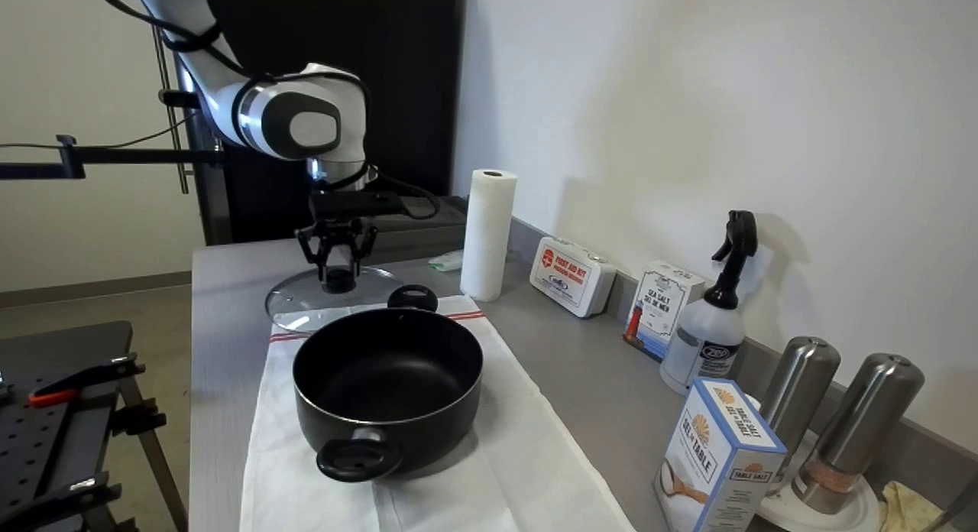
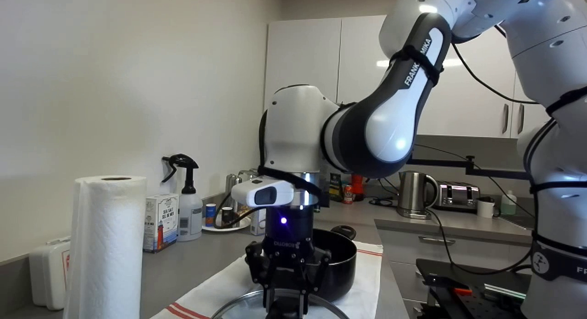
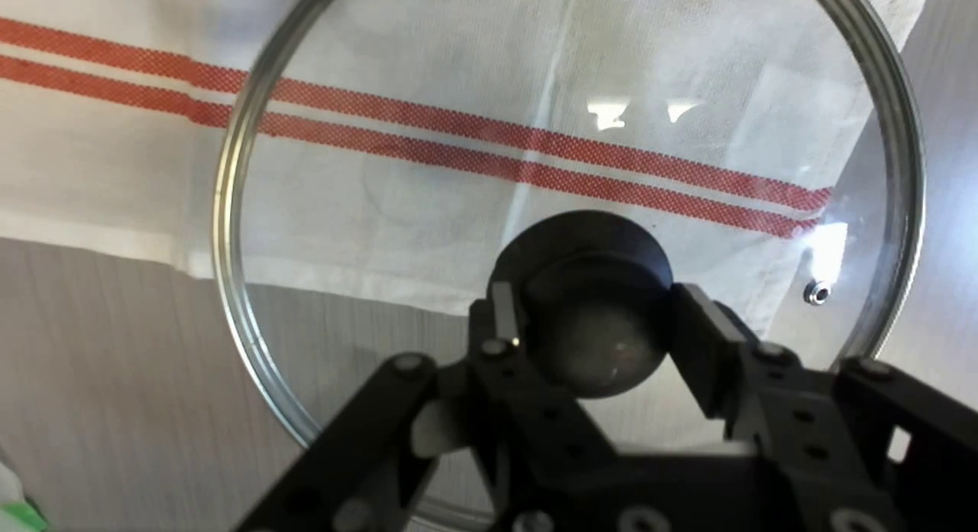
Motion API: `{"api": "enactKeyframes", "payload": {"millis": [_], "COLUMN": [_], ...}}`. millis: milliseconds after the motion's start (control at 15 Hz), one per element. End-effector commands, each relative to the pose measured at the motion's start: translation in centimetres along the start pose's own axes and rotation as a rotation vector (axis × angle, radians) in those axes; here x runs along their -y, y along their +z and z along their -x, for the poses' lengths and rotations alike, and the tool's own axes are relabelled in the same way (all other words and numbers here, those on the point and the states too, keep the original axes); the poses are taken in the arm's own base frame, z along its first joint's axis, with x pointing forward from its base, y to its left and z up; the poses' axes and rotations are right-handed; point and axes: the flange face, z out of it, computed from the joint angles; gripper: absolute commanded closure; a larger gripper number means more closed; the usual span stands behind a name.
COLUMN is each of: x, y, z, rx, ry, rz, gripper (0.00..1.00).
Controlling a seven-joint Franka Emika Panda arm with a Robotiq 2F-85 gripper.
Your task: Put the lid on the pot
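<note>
Wrist view: we find the pincer [image 3: 592, 318] closed to the width of the dark knob [image 3: 584, 241], hugging it from either side; by our judgement it has hold of the lid [image 3: 458, 234]. The lid spreads around and beneath the pincer, over the end of a striped towel [image 3: 114, 169] and some desk [image 3: 92, 364]. Whether the lid hangs clear or rests, we can't say.

In an exterior view the pot [image 1: 388, 379] sits uncovered on the towel, in front of the pincer and near the lid. As we read it: grasp made; carry, centring and lowering left. Desk grey; along a pale wall [image 1: 688, 111], picture-right of the pincer, we log a paper roll [image 1: 489, 238], white aid kit [image 1: 569, 278], sea salt box [image 1: 663, 303], spray bottle [image 1: 703, 337], table salt box [image 1: 714, 455] and 2 steel canisters [image 1: 863, 417]. Picture-left of the pincer, lower than the desk: a black stand [image 1: 69, 356].

In an exterior view, well beyond the pincer and picture-right, stand a kettle [image 2: 412, 195] and a toaster [image 2: 458, 195], white cabinets [image 2: 302, 57] above them. The pot shows there behind the pincer, partly hidden by it.
</note>
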Motion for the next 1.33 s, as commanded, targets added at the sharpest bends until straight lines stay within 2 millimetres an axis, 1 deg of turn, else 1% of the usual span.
{"api": "enactKeyframes", "payload": {"millis": [0,200,400,600,733,867,1267], "x": [1.5,1.9,2.0,1.7,1.5,1.1,-0.4], "y": [-4.0,-6.0,-7.5,-8.4,-8.9,-9.3,-11.3], "z": [-0.5,-0.9,-1.1,-0.3,0.8,2.4,8.8], "rx": [0.010,0.022,0.036,0.060,0.070,0.074,0.058], "ry": [-0.027,-0.038,-0.038,-0.024,-0.001,0.035,0.182], "rz": [0.002,0.000,-0.006,-0.018,-0.027,-0.029,0.005], "gripper": [0.75,0.75,0.75,0.75,0.75,0.75,0.75]}}
